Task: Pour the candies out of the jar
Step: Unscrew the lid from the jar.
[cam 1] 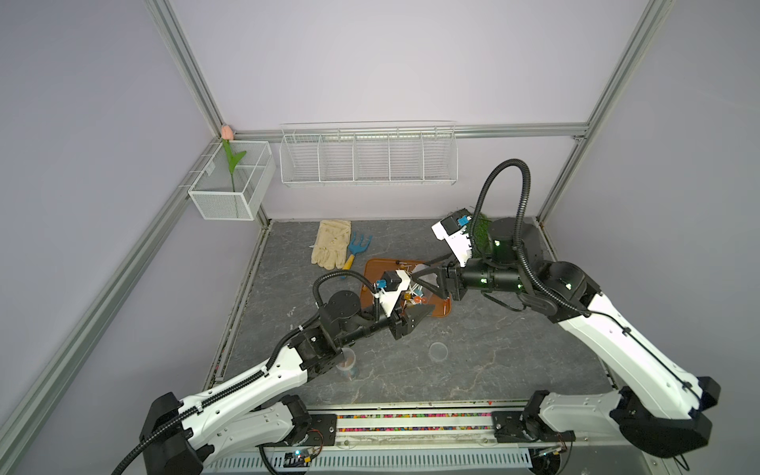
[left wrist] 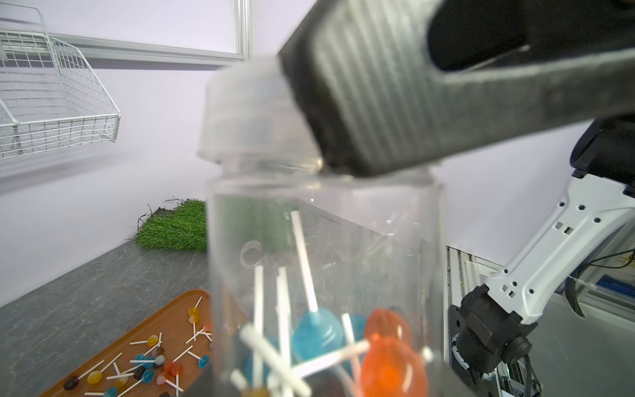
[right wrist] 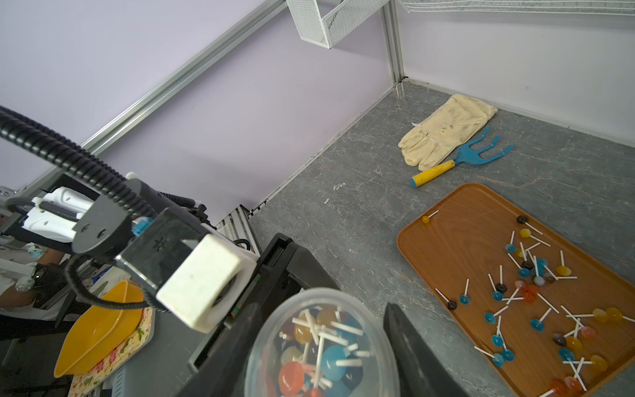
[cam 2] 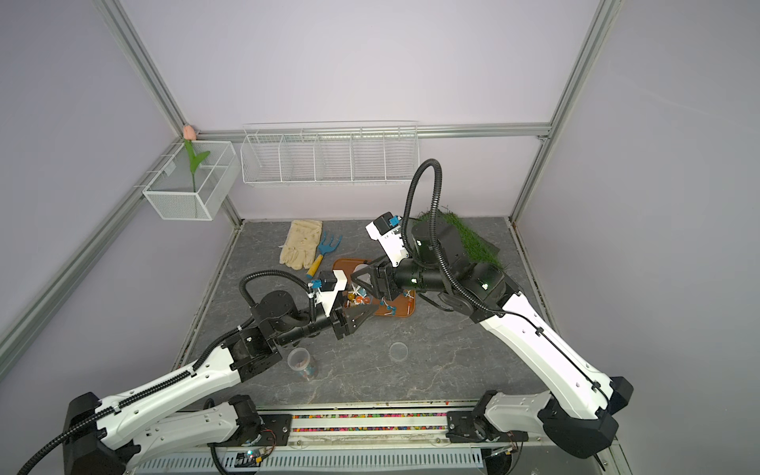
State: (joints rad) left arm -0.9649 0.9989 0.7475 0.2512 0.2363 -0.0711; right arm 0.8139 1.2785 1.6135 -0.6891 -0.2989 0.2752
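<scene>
While my left jaws clamp one clear jar of candies near one brown tray strewn with dozens more, my right jaws straddle its one lid; gripping or not, I cannot tell.

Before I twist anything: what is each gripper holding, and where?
Left gripper holds the jar by its body. Right gripper has jaws around the lid; whether it grips cannot be told.

A robotics lab test cell: an aluminium-profile frame carries plain lilac wall panels around a grey stone-pattern tabletop. Two white-and-black robot arms are mounted at its near edge. Staged props include hung wire baskets and an artificial grass patch.
</scene>
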